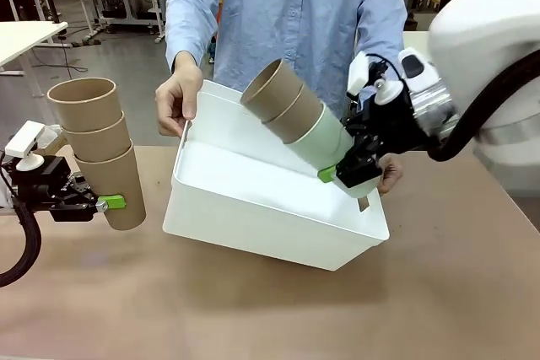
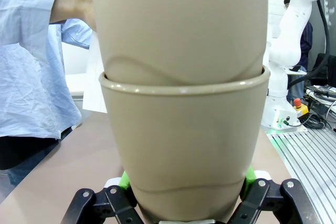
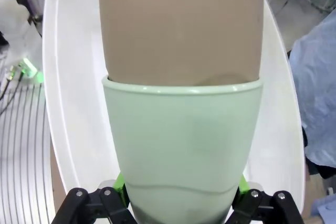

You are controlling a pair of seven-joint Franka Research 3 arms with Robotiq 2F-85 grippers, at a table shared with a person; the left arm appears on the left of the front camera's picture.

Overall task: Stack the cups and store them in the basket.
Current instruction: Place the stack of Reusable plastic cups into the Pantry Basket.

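Observation:
My left gripper [image 1: 108, 202] is shut on the bottom cup of a stack of three tan cups [image 1: 97, 149], held upright above the table at the left; that stack [image 2: 181, 129] rises close up from the gripper [image 2: 184, 211]. My right gripper [image 1: 344, 173] is shut on a mint green cup [image 1: 325, 141] with two tan cups [image 1: 281, 100] nested in it, tilted up and left over the white basket [image 1: 253, 225]. From the right wrist the green cup [image 3: 181, 150] stands above the basket [image 3: 65, 103]. The person's hands [image 1: 175, 100] tip the basket toward me.
The person in a light blue shirt [image 1: 287, 14] stands at the far side, one hand on each end of the basket. Bare brown table [image 1: 253, 309] lies in front of the basket. Other tables stand in the background.

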